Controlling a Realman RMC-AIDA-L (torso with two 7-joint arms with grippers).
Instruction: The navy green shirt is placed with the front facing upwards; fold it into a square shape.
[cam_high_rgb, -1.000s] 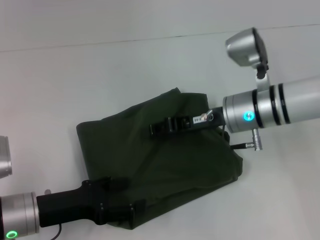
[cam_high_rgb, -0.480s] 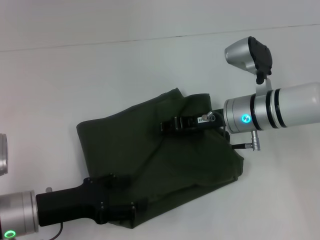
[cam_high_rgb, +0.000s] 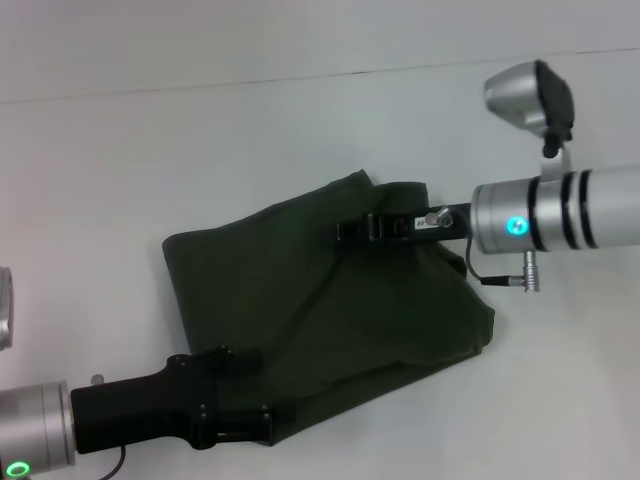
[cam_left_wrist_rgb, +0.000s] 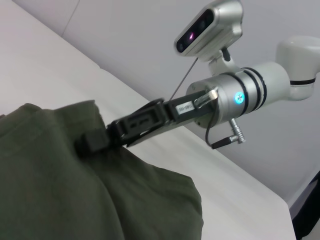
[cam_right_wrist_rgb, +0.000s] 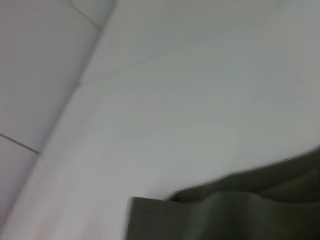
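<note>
The navy green shirt (cam_high_rgb: 330, 310) lies partly folded on the white bench (cam_high_rgb: 200, 150), near the middle of the head view. Its outline is an irregular quadrilateral whose long axis runs diagonally, from the near left corner toward the far right corner. Only plain dark olive fabric faces upward. The cloth is matte and soft, with shallow creases radiating from the far right corner and a rounded, doubled edge along the right side.

The right tool (cam_high_rgb: 352, 230), black and slender on a silver cylindrical wrist with a lit cyan ring, reaches in from the right and sits at the far edge of the shirt. In the left wrist view its tip (cam_left_wrist_rgb: 92, 141) meets a raised ridge of fabric; whether the fingers are pinching the cloth cannot be told.

The left tool (cam_high_rgb: 262, 425), a black blocky body on a silver wrist with a green ring, lies at the near left corner of the shirt, its fingers spread apart on the hem there.

The right wrist view shows a straight folded edge of the shirt (cam_right_wrist_rgb: 225, 215) resting on the smooth bench.
</note>
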